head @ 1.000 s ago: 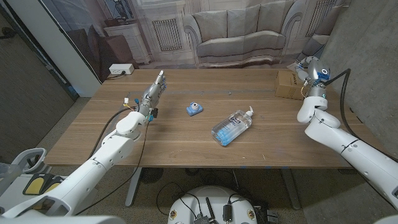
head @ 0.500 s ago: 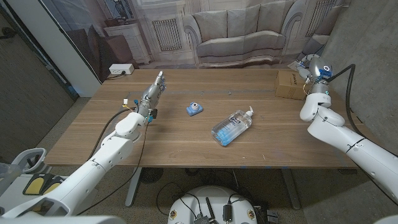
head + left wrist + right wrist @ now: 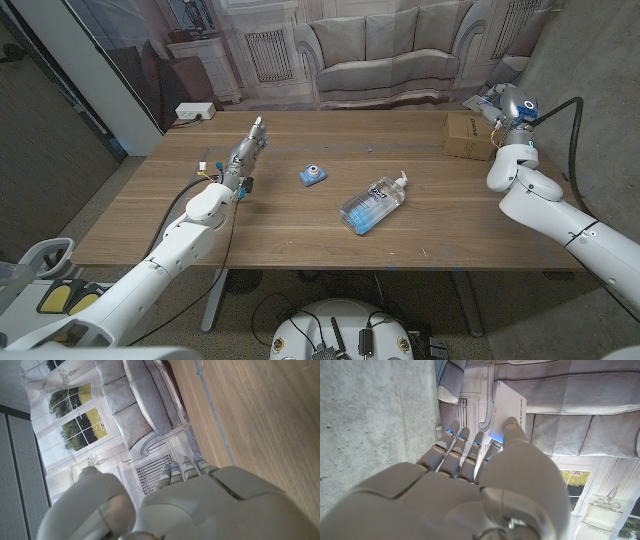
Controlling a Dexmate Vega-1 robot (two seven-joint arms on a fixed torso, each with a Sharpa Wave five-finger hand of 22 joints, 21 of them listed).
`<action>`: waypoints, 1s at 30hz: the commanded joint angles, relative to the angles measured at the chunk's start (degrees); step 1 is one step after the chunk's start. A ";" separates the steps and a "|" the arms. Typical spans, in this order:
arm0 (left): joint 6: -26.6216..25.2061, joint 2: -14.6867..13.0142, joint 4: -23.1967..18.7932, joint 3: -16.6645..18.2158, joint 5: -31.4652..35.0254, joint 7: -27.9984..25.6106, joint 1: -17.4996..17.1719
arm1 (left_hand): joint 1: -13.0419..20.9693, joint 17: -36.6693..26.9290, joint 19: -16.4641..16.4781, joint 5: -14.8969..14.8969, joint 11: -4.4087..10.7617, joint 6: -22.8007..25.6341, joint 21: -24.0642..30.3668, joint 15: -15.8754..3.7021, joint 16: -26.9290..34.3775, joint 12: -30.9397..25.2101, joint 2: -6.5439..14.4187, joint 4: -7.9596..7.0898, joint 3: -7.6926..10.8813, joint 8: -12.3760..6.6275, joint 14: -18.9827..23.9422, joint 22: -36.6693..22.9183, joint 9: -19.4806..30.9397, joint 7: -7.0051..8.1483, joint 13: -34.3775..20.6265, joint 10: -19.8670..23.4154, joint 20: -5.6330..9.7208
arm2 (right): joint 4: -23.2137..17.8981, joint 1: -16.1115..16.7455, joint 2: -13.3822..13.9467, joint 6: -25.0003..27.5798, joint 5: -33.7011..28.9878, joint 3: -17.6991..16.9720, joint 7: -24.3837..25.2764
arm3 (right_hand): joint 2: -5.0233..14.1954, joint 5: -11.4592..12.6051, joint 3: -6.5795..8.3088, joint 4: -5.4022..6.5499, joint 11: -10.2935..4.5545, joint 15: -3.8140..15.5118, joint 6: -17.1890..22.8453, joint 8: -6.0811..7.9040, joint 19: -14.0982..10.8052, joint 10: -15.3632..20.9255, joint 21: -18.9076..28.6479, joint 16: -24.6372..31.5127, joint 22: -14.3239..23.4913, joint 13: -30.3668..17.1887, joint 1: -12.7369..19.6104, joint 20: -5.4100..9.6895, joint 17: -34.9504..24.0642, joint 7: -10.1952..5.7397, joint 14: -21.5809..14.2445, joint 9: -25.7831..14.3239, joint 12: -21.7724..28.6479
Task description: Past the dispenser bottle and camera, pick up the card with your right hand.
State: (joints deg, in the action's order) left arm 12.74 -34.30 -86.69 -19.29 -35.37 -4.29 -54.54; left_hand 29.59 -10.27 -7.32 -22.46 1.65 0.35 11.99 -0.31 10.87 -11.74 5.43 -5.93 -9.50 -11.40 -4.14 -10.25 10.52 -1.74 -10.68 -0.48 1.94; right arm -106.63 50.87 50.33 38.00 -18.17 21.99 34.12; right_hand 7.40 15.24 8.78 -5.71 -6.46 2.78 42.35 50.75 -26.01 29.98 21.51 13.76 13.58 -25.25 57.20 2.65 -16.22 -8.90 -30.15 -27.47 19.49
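The white card (image 3: 507,406) is pinched between the thumb and fingers of my right hand (image 3: 470,475), held up off the table. In the head view that right hand (image 3: 505,103) is raised at the far right corner, just above and beyond a cardboard box (image 3: 467,135). The clear dispenser bottle (image 3: 374,204) lies on its side in the middle of the wooden table (image 3: 300,230). A small blue camera (image 3: 313,175) sits to its left. My left hand (image 3: 248,148) is at the far left with fingers stretched out and nothing in them; its back shows as the left hand (image 3: 190,505) in the left wrist view.
The cardboard box stands at the table's far right edge, right under my right hand. A concrete wall (image 3: 590,60) rises close beside the right arm. A printed backdrop of a sofa hangs behind the table.
My right hand has lifted and drifted a little to the right and away, past the cardboard box. The left arm, bottle and camera have not moved.
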 commanded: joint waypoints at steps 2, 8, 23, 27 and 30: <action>0.79 0.31 0.81 0.12 -0.40 0.16 -0.55 | 0.37 -0.18 -0.52 -0.30 0.50 0.21 -0.27 -0.21 -0.17 0.19 0.28 0.05 -0.46 0.05 -0.32 -0.25 0.20 -0.30 -0.09 0.24 0.88 | -3.40 0.62 1.11 2.23 0.48 -0.94 -2.03 | 0.23 -0.16 -0.13 -0.21 0.15 7.93 0.59 0.57 0.14 0.72 0.19 -0.11 0.03 -0.14 0.02 3.35 -0.14 0.11 -0.67 -0.02 -0.07; 0.81 0.24 1.16 0.15 -0.58 0.44 -0.59 | 0.43 -0.17 -0.43 -0.30 0.58 0.21 -0.23 -0.13 -0.17 0.17 0.34 0.07 -0.51 0.05 -0.31 -0.25 0.20 -0.25 -0.10 0.30 0.92 | -4.74 0.17 1.79 3.60 1.12 -1.10 -4.17 | 0.20 -0.23 -0.15 -0.22 0.26 7.82 0.75 0.67 0.15 0.80 0.26 -0.19 0.01 -0.15 -0.01 3.31 -0.09 0.16 -0.61 0.19 -0.13; 0.24 -0.56 -0.65 0.60 -0.19 -0.53 -1.00 | 0.62 -0.17 -0.39 -0.30 0.32 0.34 -0.21 -0.17 -0.16 0.14 0.51 0.11 -0.61 0.02 -0.26 -0.25 0.20 -0.22 -0.10 0.39 0.92 | -7.45 0.12 2.66 4.20 4.81 -3.86 -6.38 | 0.21 -0.46 -0.05 -0.36 0.39 7.65 0.76 1.03 0.36 0.35 0.44 -0.44 -0.10 -0.18 0.11 3.17 0.06 0.42 -0.36 0.64 -0.63; 0.28 -0.95 -1.74 0.93 -0.04 -0.94 -1.45 | 0.66 -0.17 -0.43 -0.30 0.27 0.36 -0.23 -0.21 -0.15 0.12 0.55 0.12 -0.63 0.01 -0.23 -0.25 0.20 -0.25 -0.10 0.44 0.93 | -8.22 -0.07 2.83 4.36 5.51 -4.45 -6.73 | 0.24 -0.51 -0.03 -0.37 0.51 7.59 0.59 1.23 0.46 0.36 0.46 -0.48 -0.12 -0.19 0.10 3.08 0.08 0.47 -0.33 0.44 -0.70; 0.19 -1.20 -2.28 1.21 -0.14 -1.16 -1.79 | 0.70 -0.17 -0.43 -0.31 0.37 0.38 -0.23 -0.15 -0.15 0.14 0.58 0.13 -0.65 0.01 -0.23 -0.25 0.20 -0.29 -0.10 0.40 0.93 | -8.50 0.02 2.55 3.95 7.04 -5.60 -7.10 | 0.27 -0.54 -0.01 -0.37 0.40 7.59 0.57 1.29 0.50 0.38 0.49 -0.50 -0.14 -0.20 0.11 3.07 0.10 0.52 -0.30 0.50 -0.74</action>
State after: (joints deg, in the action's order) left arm 13.34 -34.73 -87.07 -18.73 -35.67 -4.61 -55.50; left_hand 30.04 -10.27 -7.32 -22.46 1.65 0.34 11.99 -0.31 10.86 -11.74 5.88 -5.78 -9.65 -11.40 -4.14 -10.25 10.52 -1.74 -10.68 -0.48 1.94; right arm -113.37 51.11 52.62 41.94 -14.04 18.60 28.42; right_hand 7.39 14.82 8.62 -5.87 -6.15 2.78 42.17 51.67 -26.02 30.29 21.51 13.42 13.30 -25.38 57.19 2.64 -15.95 -8.69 -30.15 -26.66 18.82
